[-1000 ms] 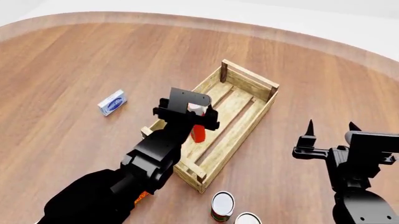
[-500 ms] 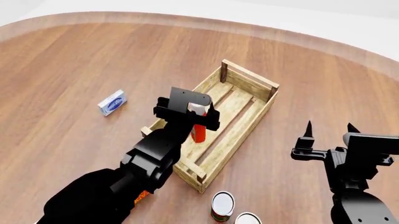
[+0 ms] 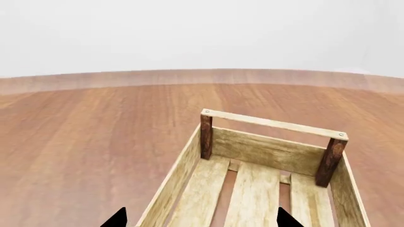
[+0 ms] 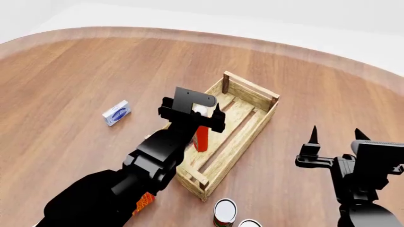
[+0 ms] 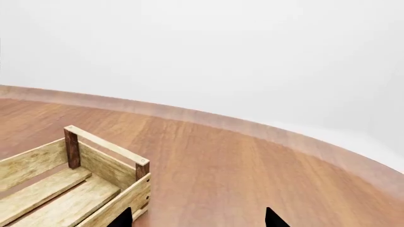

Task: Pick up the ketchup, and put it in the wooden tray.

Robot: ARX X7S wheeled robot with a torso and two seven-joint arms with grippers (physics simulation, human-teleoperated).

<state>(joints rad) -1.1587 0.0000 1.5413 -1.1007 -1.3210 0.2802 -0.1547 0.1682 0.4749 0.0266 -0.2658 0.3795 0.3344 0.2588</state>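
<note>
Presently: ketchup (image 4: 201, 137) upright inside the wooden tray (image 4: 252, 92), on the slat bottom near its left wall.

Left gripper (image 4: 191, 113) sits directly over the white cap, fingers spread wide, not pinching the bottle. Right gripper (image 4: 335, 134) hovers well right of the tray, fingers spread, holding nothing. A blue-white box (image 4: 117, 112) lies left of the tray; two cans (image 4: 225, 211) stand near its closest corner.

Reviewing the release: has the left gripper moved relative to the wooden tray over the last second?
Yes. The view itself shifted, but against the wooden tray the left gripper appears to have risen, exposing more of the ketchup.
</note>
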